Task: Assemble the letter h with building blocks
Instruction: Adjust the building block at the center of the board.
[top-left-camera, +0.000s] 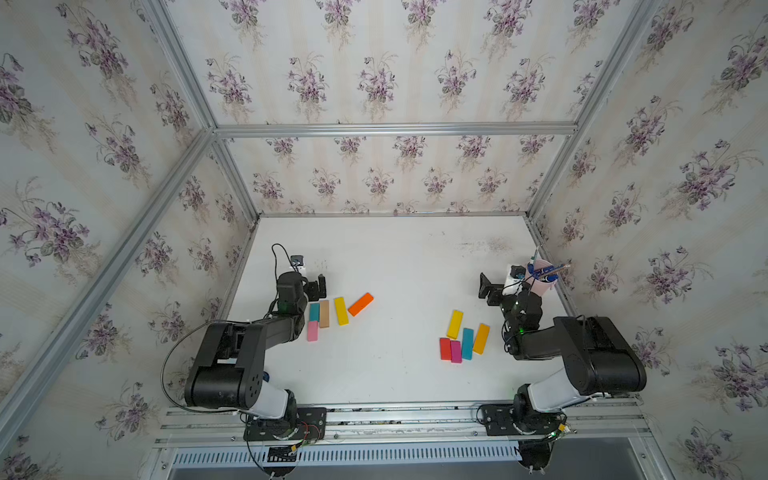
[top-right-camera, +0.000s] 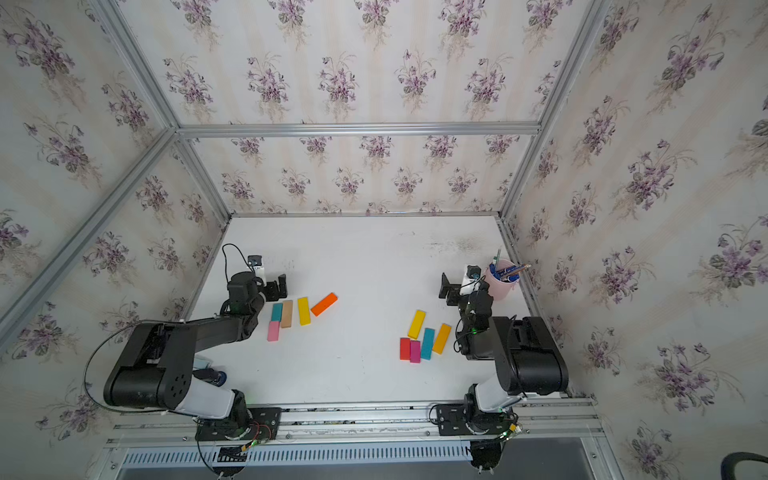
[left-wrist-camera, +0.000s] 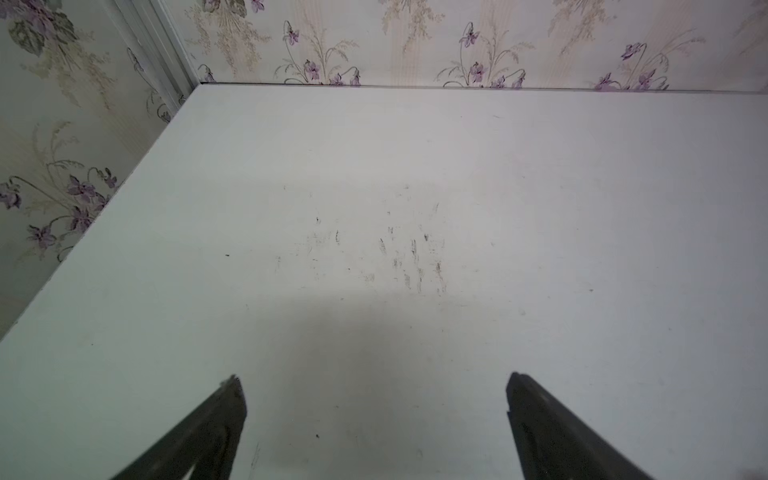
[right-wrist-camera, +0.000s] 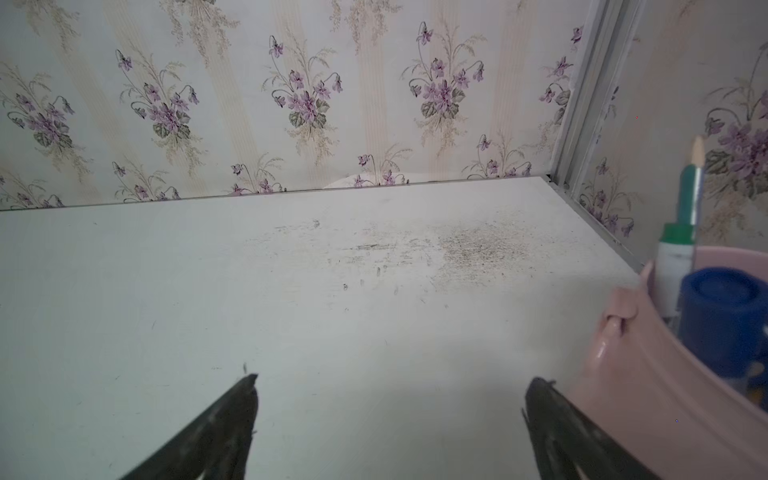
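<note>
**Left arm (top-left-camera: 224, 374) and right arm (top-left-camera: 598, 357) parked, no letter begun**

Bolted to the front rail (top-left-camera: 395, 415) nearest me, both arms fold out over the white table (top-left-camera: 395, 257) and point toward the back wall (top-left-camera: 395, 178). The left gripper (top-left-camera: 316, 287) has its fingers spread wide with nothing between them, low over bare table. The right gripper (top-left-camera: 488, 291) is spread just as wide and is just as empty. Neither wrist view shows a block.

All the blocks lie flat behind the grippers, toward the rail, in two groups well apart. By the left arm are a short teal block (top-left-camera: 314, 311), a tan block (top-left-camera: 324, 313), a yellow block (top-left-camera: 341, 311), an orange block (top-left-camera: 360, 304) lying askew and a pink block (top-left-camera: 312, 331): five. By the right arm are a second yellow block (top-left-camera: 454, 324), a long teal block (top-left-camera: 467, 343), an amber block (top-left-camera: 481, 338), a red block (top-left-camera: 445, 348) and a magenta block (top-left-camera: 456, 351): five. That makes ten, none yet joined into a letter.

My worries are these. The pink cup (top-left-camera: 540, 282) stands just beside the right gripper, so I judge a careless swing back toward the blocks could tip it and spill its pens (top-left-camera: 548, 271). Several blocks lie side by side, touching or nearly so: teal against tan, red against magenta. Fingers coming down on one could shove its neighbour or pinch two. The left forearm hangs close by the pink and teal pair and might sweep them.

I count one cup, two arms and two grippers. The pens I can't count; there are a few at least.
</note>
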